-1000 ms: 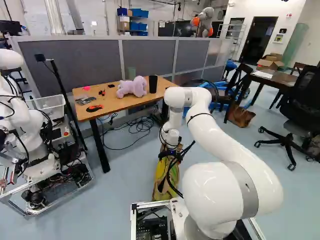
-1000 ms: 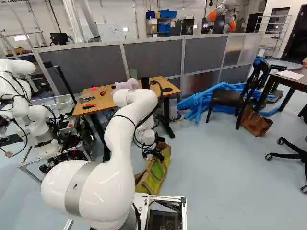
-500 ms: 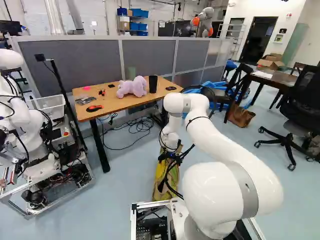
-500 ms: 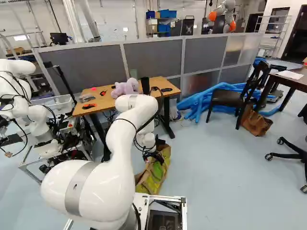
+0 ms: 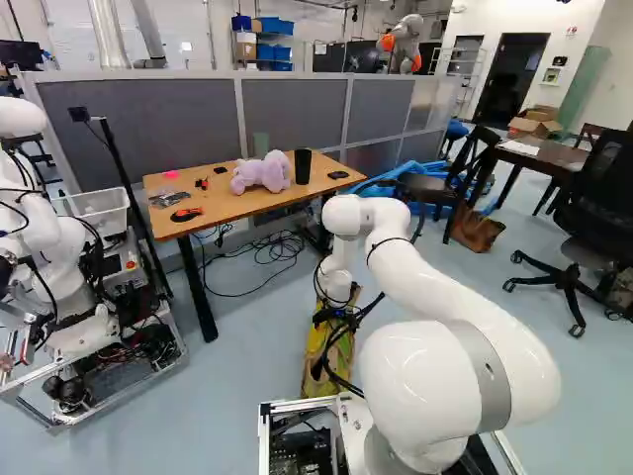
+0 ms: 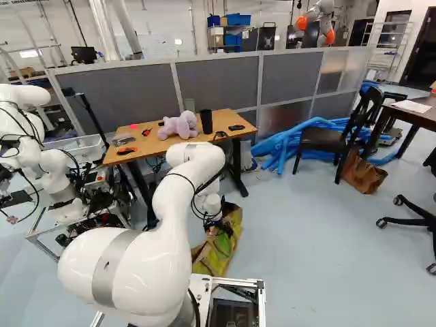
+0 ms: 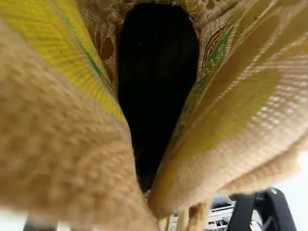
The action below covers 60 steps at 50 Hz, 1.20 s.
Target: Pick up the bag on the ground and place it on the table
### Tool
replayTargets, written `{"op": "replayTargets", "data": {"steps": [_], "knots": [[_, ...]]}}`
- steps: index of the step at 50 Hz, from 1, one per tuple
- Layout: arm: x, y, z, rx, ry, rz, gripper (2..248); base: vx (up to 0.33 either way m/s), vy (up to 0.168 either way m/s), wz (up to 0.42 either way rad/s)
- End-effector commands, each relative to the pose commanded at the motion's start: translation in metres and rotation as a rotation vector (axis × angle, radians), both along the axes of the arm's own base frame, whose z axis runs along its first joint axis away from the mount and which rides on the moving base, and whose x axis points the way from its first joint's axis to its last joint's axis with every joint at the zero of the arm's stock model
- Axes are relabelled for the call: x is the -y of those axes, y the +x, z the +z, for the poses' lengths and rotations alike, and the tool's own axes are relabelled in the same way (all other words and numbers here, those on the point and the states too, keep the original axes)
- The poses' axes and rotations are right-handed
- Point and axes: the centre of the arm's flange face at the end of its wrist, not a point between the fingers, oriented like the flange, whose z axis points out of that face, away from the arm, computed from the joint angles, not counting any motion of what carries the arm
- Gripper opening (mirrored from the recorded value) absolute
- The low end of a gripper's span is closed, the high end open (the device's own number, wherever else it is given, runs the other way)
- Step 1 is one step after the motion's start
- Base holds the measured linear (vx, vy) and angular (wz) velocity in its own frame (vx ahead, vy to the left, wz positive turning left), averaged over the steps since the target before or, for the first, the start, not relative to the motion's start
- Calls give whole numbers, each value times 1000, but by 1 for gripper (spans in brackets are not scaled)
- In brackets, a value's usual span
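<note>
Yellow-and-tan woven bag point(image 7: 240, 120) gapes (a long, dark oval); the fingers point(image 6: 221, 227) stand wide apart.

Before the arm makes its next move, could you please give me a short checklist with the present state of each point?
1. Bag below the gripper: ok, it is on the floor just ahead of the base.
2. Bag's mouth open toward the wrist: ok, the dark inside shows between its sides.
3. Gripper closed on the bag: not ok, the fingers stand apart.
4. Arm's cables free of the bag: cannot tell, they hang right by it.
5. Enough room on the table: cannot tell; the stuffed toy and black cup take up part of it.
</note>
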Motion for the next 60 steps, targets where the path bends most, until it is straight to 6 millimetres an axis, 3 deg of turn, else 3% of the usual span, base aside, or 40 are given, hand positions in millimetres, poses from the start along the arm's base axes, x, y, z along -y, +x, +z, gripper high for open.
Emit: {"op": "replayTargets", "data": {"steps": [15,16,20,21,25,26,30,31,36,37,41,42,60], "knots": [[0,-1,-16,1,0,0,245,0,0,0],[0,-1,-16,2,0,0,209,0,0,0],[0,-1,-16,2,0,0,209,0,0,0],[0,-1,-16,2,0,0,171,0,0,0],[0,-1,-16,2,0,0,171,0,0,0],[0,-1,-16,2,0,0,134,0,0,0],[0,-1,-16,2,0,0,134,0,0,0],[0,-1,-16,2,0,0,96,0,0,0],[0,-1,-16,2,0,0,96,0,0,0],[0,-1,-16,2,0,0,62,0,0,0],[0,-1,-16,1,0,0,62,0,0,0],[0,-1,-15,1,0,0,33,0,0,0],[0,0,9,-1,0,0,23,0,0,0]]}}
